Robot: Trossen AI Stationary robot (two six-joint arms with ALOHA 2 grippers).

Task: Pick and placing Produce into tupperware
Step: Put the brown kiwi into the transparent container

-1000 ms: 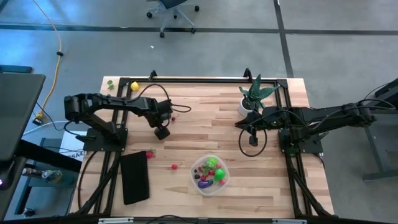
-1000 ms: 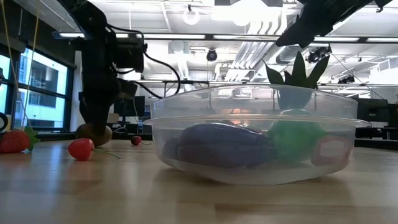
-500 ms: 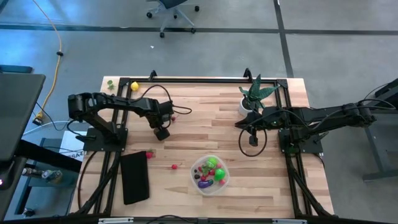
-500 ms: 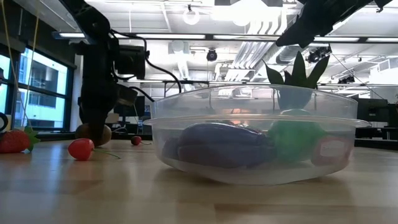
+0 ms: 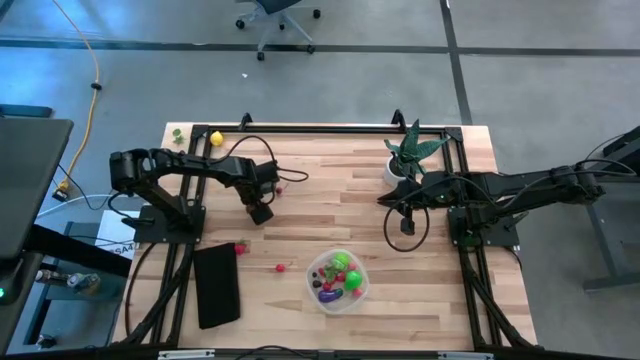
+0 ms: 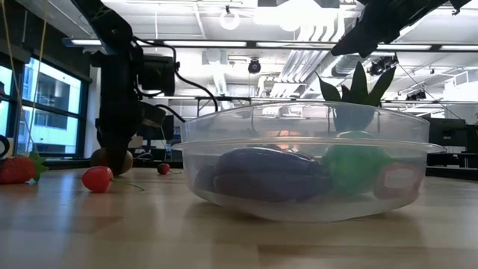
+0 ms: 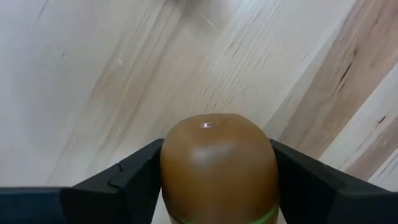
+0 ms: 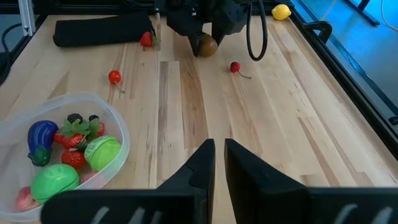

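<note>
My left gripper [image 5: 260, 212] stands at the table's left middle, closing on the brown produce piece [image 7: 217, 165], which also shows in the low view [image 6: 112, 159]. The clear round tupperware [image 5: 338, 280] sits near the near edge. It holds a purple piece [image 8: 41, 142], two bright green pieces [image 8: 102, 152] and small red ones. Loose red pieces lie on the wood [image 5: 240, 248] [image 5: 281, 267] [image 5: 279, 189]. A yellow piece [image 5: 216, 138] lies at the far left corner. My right gripper [image 5: 407, 228] hangs shut above the table's right middle, touching nothing. My left gripper has the brown piece between its two fingers [image 7: 134, 177], one on each flank [image 7: 174, 168], coming from above and pointing down. The rounded end of the piece sticks out past the fingertips. In the low view the piece sits at table height; whether it is lifted, I cannot tell.
A spiky green plant in a white pot [image 5: 408, 155] stands at the far right. A flat black rectangle [image 5: 217, 285] lies at the near left. Black frame rails run along the far edge and both sides. Bare wood lies between the two grippers.
In the low view my left arm's wrist has sunk a little over the brown piece. The brown piece stays where it was.
</note>
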